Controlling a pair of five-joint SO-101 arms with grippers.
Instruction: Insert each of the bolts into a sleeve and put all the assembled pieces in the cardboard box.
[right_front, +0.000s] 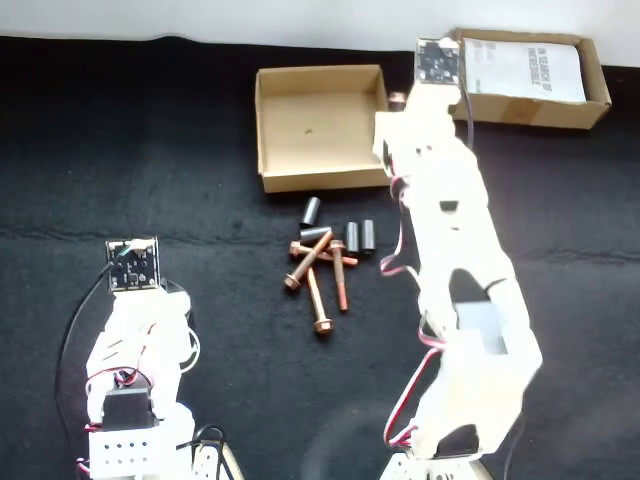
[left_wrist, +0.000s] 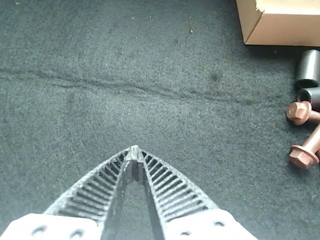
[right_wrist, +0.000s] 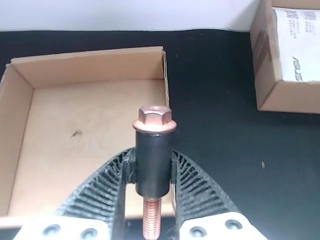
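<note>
Standing over the table, one sees the right gripper (right_wrist: 151, 156) clamped firmly on a dark sleeve (right_wrist: 152, 172) with a copper bolt (right_wrist: 155, 120) pushed through it. The hex head sits on the sleeve's top and the threaded end pokes out below, so this piece looks assembled and the step in hand is dropping it in the cardboard box (right_wrist: 85, 67). From the high view the bolt head (right_front: 397, 98) hangs just beside the box's (right_front: 325, 180) right-hand wall rather than squarely over the floor. To my eye the arm should carry the piece further over the bare middle before letting go. It would do well to come down low first, since a bolt sitting loosely in a sleeve could slide out if dropped from a height or tipped sideways. Opening slowly with the piece kept upright should let it settle without bouncing off the rim. The left gripper (left_wrist: 134, 149) hovers over the black cloth (left_wrist: 125, 75) with its fingers pressed together at the tips and nothing between them, well apart from the box. Several loose bolts (right_front: 320, 280) and loose sleeves (right_front: 358, 236) lie heaped on the cloth in front of the box, waiting to be paired. A second box (right_front: 530, 105) with a printed sheet stands to the right.
</note>
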